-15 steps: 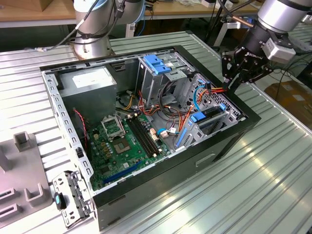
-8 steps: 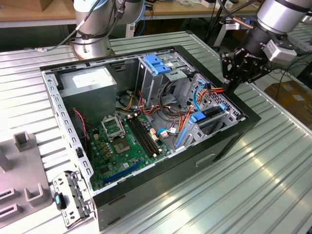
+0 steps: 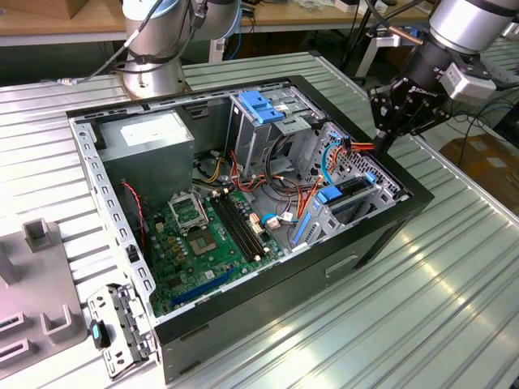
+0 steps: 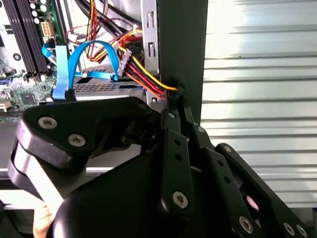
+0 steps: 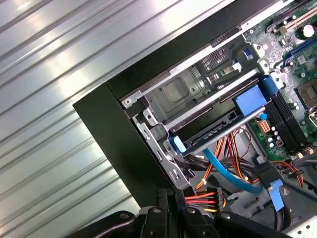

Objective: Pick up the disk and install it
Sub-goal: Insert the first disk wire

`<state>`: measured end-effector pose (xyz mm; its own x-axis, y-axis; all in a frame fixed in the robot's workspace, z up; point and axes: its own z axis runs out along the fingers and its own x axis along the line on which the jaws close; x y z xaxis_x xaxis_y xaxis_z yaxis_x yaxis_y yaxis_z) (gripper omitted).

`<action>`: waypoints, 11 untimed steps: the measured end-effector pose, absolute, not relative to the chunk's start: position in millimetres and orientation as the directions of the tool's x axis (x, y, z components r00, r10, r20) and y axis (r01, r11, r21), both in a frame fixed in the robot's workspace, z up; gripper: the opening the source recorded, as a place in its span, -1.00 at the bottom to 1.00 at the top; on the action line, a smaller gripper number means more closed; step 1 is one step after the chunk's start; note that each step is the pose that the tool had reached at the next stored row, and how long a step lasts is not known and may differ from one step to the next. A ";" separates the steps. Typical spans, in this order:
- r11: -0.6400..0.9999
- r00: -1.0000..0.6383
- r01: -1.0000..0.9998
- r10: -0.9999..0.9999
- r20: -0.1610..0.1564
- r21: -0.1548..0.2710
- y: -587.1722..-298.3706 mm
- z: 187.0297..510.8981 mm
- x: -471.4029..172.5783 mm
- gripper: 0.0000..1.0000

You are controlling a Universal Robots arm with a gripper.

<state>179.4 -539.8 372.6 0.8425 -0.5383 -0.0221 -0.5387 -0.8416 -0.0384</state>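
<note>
Down at the corner of the open computer case [image 3: 381, 235], on the exterior view's right, your claw [image 3: 381, 139] hangs just above the case rim, next to the bundle of red, yellow and orange power wires [image 3: 361, 147]. In the second wrist view its black fingers [image 4: 174, 148] are drawn together to a narrow tip right at the wires' plug, and the wires run in between them, so I read the claw as closed on the plug.

You can find the disk [image 5: 218, 133] in the first wrist view, lying flat in the grey metal drive cage [image 5: 173, 96] at that same corner of the case, its blue end tab [image 5: 249, 100] facing the motherboard [image 3: 207, 235] and a blue rail tip showing at its other end. In the exterior view it sits in the same bay [image 3: 350, 188], blue tab outward. A thin blue data cable [image 5: 230, 173] loops just beside it.

Judging by this, your pick-up is done and the disk looks seated in its slot. Whether it is pushed fully home, or whether its cables are plugged in, I cannot tell; the claw's hold on the plug suggests the work now concerns the wiring.
</note>
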 end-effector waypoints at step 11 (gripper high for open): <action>-0.813 0.814 -0.581 -0.581 -0.022 -0.038 -539.8 372.8 166.7 -0.67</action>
